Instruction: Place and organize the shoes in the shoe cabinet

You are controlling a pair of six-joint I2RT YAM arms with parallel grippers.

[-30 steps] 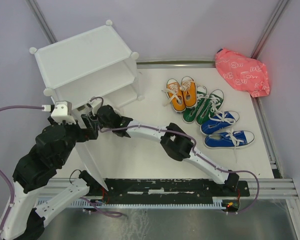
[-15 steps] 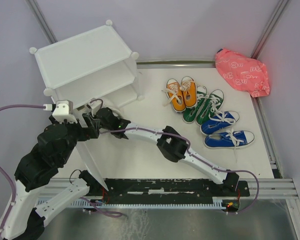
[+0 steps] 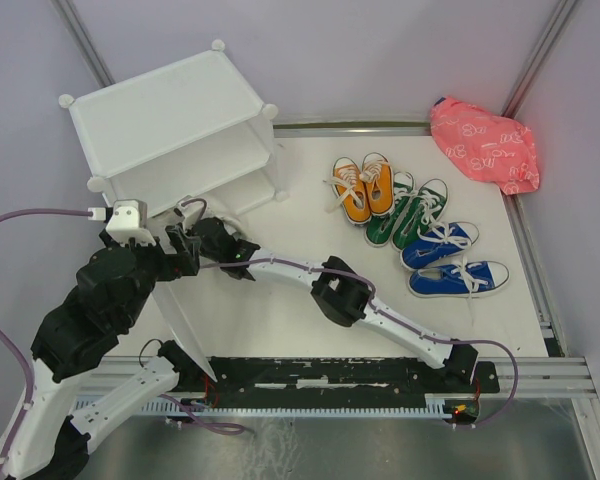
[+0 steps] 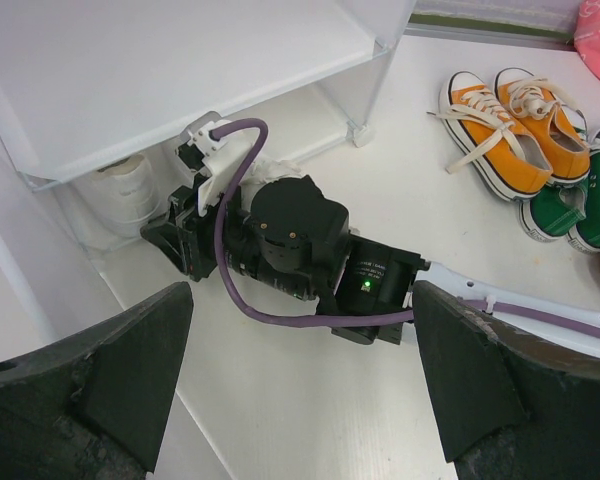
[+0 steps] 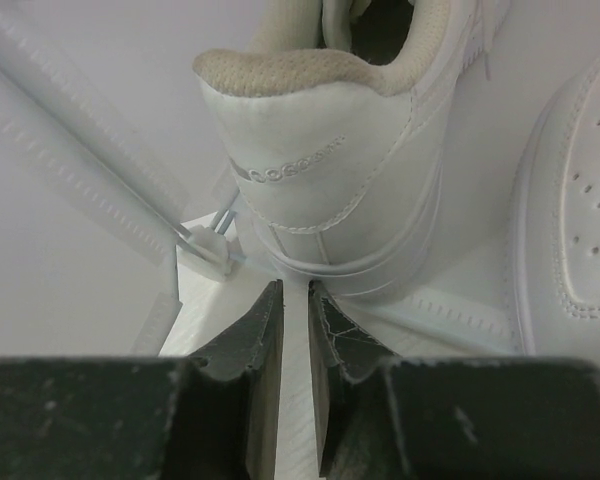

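**A:** What stands at the left?

**B:** A white plastic cube-shaped panel cabinet (image 3: 170, 110) with an inner shelf and round corner connectors, at the far left of the white counter (image 3: 300, 225). The black left arm (image 3: 100, 300) hovers by its open front. The left jaws are spread wide, with nothing between them.

**A:** And the other arm?

**B:** The white and black right arm (image 3: 380, 310) stretches leftward across the counter into the cabinet's lower compartment, under the shelf. The right jaws are parted by only a narrow slit and pinch nothing. Their tips sit just behind the heel of a white lace-up sneaker (image 5: 330, 180), which stands upright on the compartment floor. The side of a second white sneaker (image 5: 580, 230) shows just beside it, to the right.

**A:** Where are the other shoes?

**B:** Out on the counter, well right of the cabinet. The orange canvas pair (image 3: 365, 188) is farthest back, the green pair (image 3: 412, 212) is tight against it, and the blue pair (image 3: 452, 262) is nearest. All have white laces and soles. A crumpled pink patterned bag (image 3: 485, 143) lies in the far right corner
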